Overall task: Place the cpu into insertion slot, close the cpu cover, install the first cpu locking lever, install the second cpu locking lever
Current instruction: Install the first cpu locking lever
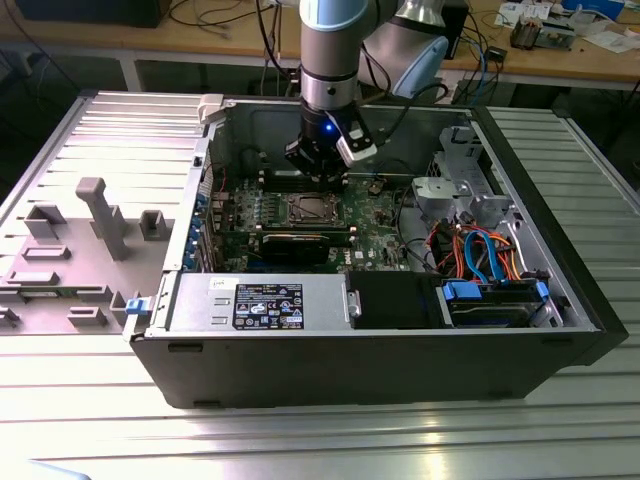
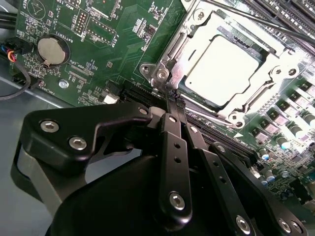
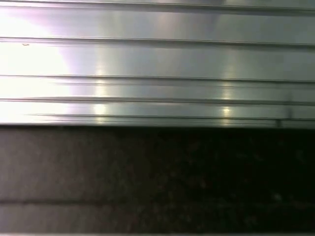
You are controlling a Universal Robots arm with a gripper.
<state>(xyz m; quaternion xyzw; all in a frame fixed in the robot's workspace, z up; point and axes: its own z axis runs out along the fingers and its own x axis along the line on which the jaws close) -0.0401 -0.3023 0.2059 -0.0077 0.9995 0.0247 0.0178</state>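
The cpu (image 2: 224, 66) lies flat in the insertion slot (image 1: 311, 209) on the green board (image 2: 128, 44). The silver cpu cover (image 2: 256, 96) is down around it, its opening framing the chip. A thin locking lever rod (image 2: 256, 22) runs along the far side of the socket. My gripper (image 2: 173, 98) is shut, with nothing visible between the black fingers (image 2: 174, 147). Its tips sit at the socket's near corner, touching or just above the metal frame. In the exterior view the gripper (image 1: 318, 172) hangs inside the open computer case, just behind the socket.
A coin battery (image 2: 53, 50) and black memory slots (image 2: 285, 14) flank the socket. In the case lie a black graphics card (image 1: 295, 245), a power supply (image 1: 260, 300) and a cabled drive cage (image 1: 480, 250). A grey fixture tray (image 1: 90, 230) sits at the exterior view's left. The ribbed table (image 3: 157, 64) fills the first wrist view.
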